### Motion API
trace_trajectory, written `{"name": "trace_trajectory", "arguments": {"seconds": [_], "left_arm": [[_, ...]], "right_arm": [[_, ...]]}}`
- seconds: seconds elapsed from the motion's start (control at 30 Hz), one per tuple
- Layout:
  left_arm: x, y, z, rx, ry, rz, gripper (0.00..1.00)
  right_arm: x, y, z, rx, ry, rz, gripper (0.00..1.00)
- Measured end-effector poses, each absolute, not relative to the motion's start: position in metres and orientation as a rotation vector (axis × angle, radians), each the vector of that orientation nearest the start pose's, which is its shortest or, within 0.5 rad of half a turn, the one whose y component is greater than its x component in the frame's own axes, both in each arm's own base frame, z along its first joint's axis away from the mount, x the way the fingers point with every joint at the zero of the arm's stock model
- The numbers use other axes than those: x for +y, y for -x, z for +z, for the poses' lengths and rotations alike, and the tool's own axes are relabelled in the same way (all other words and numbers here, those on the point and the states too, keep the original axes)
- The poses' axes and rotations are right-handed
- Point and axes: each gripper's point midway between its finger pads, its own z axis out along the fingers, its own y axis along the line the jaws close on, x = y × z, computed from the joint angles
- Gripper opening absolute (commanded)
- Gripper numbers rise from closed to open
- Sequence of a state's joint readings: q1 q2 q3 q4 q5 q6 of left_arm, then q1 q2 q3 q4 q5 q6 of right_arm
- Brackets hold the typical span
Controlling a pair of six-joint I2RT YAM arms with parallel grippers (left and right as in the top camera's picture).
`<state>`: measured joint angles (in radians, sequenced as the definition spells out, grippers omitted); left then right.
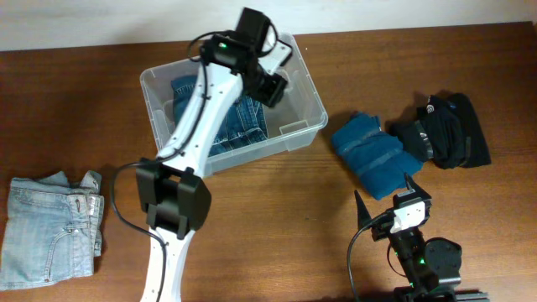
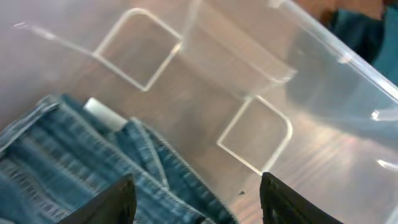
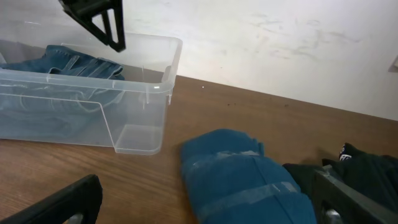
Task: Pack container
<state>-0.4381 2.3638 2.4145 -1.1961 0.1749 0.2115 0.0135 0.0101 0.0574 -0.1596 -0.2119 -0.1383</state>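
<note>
The clear plastic container stands at the table's back centre with folded blue jeans inside. My left gripper hangs open and empty over the bin's right half. In the left wrist view its jaws sit above the edge of the jeans and the bare bin floor. My right gripper is open and empty, low at the front right. In the right wrist view it faces a folded teal garment, with the container beyond on the left.
The teal garment lies right of the bin, touching a black garment further right, also in the right wrist view. Another pair of folded light jeans lies at the front left. A white wall runs behind the table.
</note>
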Motion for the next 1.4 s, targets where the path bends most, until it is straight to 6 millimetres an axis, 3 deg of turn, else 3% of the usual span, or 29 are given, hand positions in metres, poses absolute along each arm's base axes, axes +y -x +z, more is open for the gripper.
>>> {"name": "trace_trajectory", "arguments": {"seconds": [0.23,0.43,0.73,0.93,1.1,1.17,1.23,1.3,1.33,1.4], "left_arm": [[-0.29,-0.46,0.137,2.521,-1.138,-0.256,0.64],[-0.291,-0.432,0.112,2.56,-1.307,-0.231,0.63],[-0.299,-0.39,0.105,2.514,-1.632,-0.193,0.63],[-0.297,-0.386,0.108,2.514,-1.654,-0.191,0.64],[-0.29,-0.398,0.145,2.503,-1.557,-0.174,0.74],[-0.277,-0.41,0.171,2.509,-1.437,-0.152,0.74],[-0.252,-0.423,0.201,2.525,-1.288,-0.127,0.75],[-0.211,-0.433,0.231,2.563,-1.101,-0.104,0.75],[-0.178,-0.439,0.246,2.597,-0.962,-0.085,0.74],[-0.132,-0.444,0.255,2.66,-0.792,-0.06,0.75]], "right_arm": [[0.039,-0.238,0.161,1.657,0.285,0.084,0.98],[0.039,-0.238,0.161,1.657,0.286,0.084,0.98],[0.039,-0.238,0.16,1.657,0.286,0.085,0.98],[0.039,-0.238,0.161,1.657,0.286,0.084,0.98],[0.039,-0.238,0.16,1.657,0.286,0.084,0.98],[0.039,-0.238,0.161,1.657,0.286,0.084,0.98],[0.039,-0.238,0.161,1.657,0.286,0.084,0.98],[0.039,-0.238,0.161,1.657,0.286,0.084,0.98],[0.039,-0.238,0.161,1.657,0.286,0.084,0.98],[0.039,-0.238,0.161,1.657,0.286,0.084,0.98]]}}
